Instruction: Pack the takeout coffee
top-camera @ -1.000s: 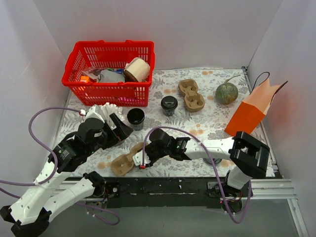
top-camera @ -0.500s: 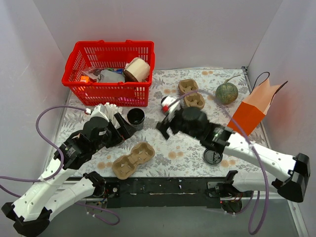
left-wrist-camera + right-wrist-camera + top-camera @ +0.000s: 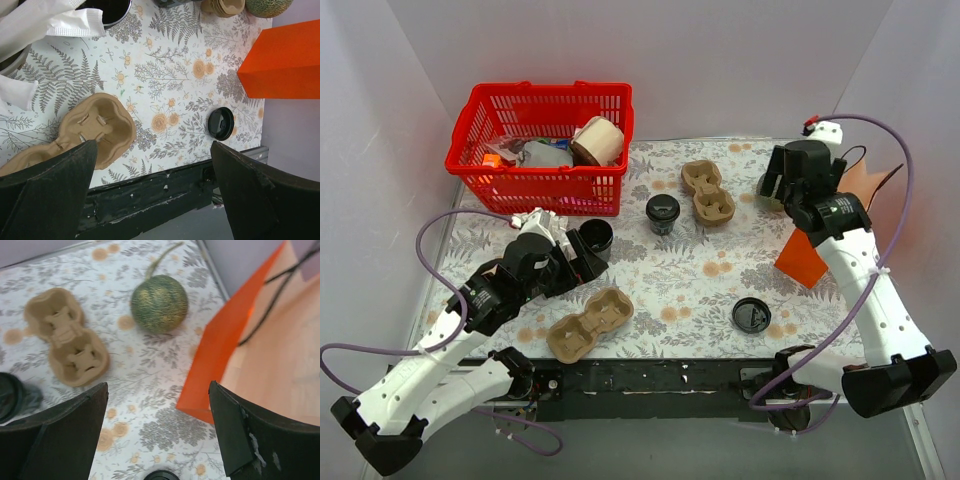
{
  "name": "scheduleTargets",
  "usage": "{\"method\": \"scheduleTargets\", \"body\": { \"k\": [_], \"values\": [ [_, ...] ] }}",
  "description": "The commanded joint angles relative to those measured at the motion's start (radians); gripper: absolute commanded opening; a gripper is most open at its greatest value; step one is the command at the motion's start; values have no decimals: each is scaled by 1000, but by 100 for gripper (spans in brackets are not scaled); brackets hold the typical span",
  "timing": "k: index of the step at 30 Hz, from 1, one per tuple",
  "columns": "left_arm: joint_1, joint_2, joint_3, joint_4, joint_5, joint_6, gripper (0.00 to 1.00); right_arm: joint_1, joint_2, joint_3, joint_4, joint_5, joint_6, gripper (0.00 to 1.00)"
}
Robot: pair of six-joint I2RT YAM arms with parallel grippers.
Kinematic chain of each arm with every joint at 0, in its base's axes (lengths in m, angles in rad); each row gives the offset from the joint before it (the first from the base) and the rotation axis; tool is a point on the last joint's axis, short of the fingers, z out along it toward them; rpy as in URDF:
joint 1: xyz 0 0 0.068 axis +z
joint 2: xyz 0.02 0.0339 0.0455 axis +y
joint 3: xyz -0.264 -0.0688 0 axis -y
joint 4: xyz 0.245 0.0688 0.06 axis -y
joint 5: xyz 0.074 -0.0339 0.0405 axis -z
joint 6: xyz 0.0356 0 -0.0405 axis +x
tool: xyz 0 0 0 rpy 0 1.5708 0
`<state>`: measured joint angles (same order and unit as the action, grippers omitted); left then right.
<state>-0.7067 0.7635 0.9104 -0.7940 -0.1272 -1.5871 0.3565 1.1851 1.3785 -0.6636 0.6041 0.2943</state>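
Observation:
The takeout coffee [image 3: 597, 234] is a small black cup with a dark inside, standing left of centre on the flowered cloth. Its rim [image 3: 112, 9] shows at the top of the left wrist view. My left gripper [image 3: 580, 260] hangs open just in front of that cup, with nothing between its fingers [image 3: 154, 145]. An orange paper bag [image 3: 820, 230] stands open at the right. My right gripper [image 3: 772, 186] is high at the back right beside the bag [image 3: 215, 365]. It is open and empty [image 3: 157, 385].
A flat black lid [image 3: 751, 315] lies front right. Two cardboard cup carriers lie front left [image 3: 588, 325] and at the back [image 3: 708, 192]. Also here are another dark cup [image 3: 663, 213], a grey cup of white sticks [image 3: 540, 222], a green melon [image 3: 159, 302] and a red basket [image 3: 540, 140].
My right arm has swung from the front carrier across the table to the back right by the bag, and its jaws have opened. The left gripper has edged toward the black cup.

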Motion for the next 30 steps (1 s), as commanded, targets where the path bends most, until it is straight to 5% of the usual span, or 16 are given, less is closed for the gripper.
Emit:
{"method": "scheduleTargets", "body": {
  "k": [1,7,13,19,23,30],
  "values": [
    [-2,10,-15,33,24,29,98,-112,18,54,-88,60,31,88],
    [-2,5,-37,58,44,35,98,-240,54,24,-42,13,3,87],
    [-2,2,-57,82,46,30,98,-281,120,-19,105,19,-56,72],
    [-2,0,-68,110,57,26,98,-306,243,89,12,32,-24,43],
    [-2,2,-73,122,46,12,98,-315,234,102,-28,46,-1,2],
    [-2,-4,-70,108,40,13,98,-314,119,203,-47,62,-107,1]
  ]
}}
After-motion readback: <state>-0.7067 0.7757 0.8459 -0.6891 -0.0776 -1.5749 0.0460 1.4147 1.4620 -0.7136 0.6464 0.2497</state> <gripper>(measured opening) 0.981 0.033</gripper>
